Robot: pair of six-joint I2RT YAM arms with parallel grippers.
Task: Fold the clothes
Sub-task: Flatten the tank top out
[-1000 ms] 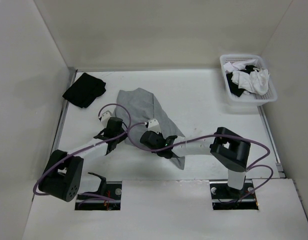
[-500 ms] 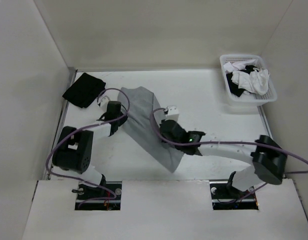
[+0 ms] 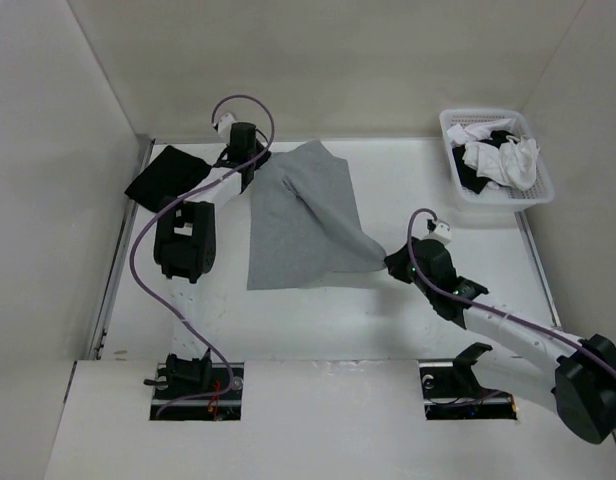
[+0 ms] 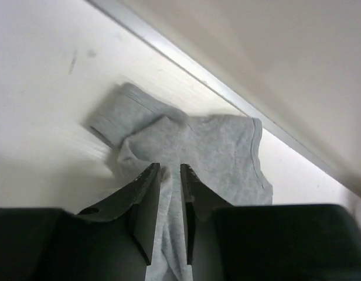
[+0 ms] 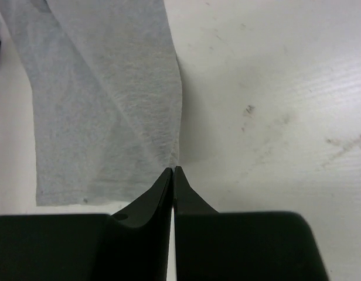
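Observation:
The clothes, a plain light grey shirt point(image 3: 298, 225), lie spread on the white table from the back left toward the middle right. My left gripper point(image 3: 252, 168) is at the shirt's far left corner, close to the back wall. In the left wrist view its jaws point(image 4: 170, 170) stand narrowly apart with loose grey fabric point(image 4: 215, 146) running between them. My right gripper point(image 3: 388, 262) is shut on the shirt's near right corner. In the right wrist view its fingertips point(image 5: 173, 170) meet on the point of the cloth point(image 5: 104, 105), which is pulled taut toward them.
A black garment point(image 3: 166, 180) lies at the back left, just beside the left arm. A white basket point(image 3: 498, 205) with white and black garments point(image 3: 498, 155) stands at the back right. A metal rail point(image 4: 186, 61) runs along the back wall.
The left gripper swung to the back left with the shirt's corner and the right gripper pulled right, spreading the shirt out. The left jaws have parted a little.

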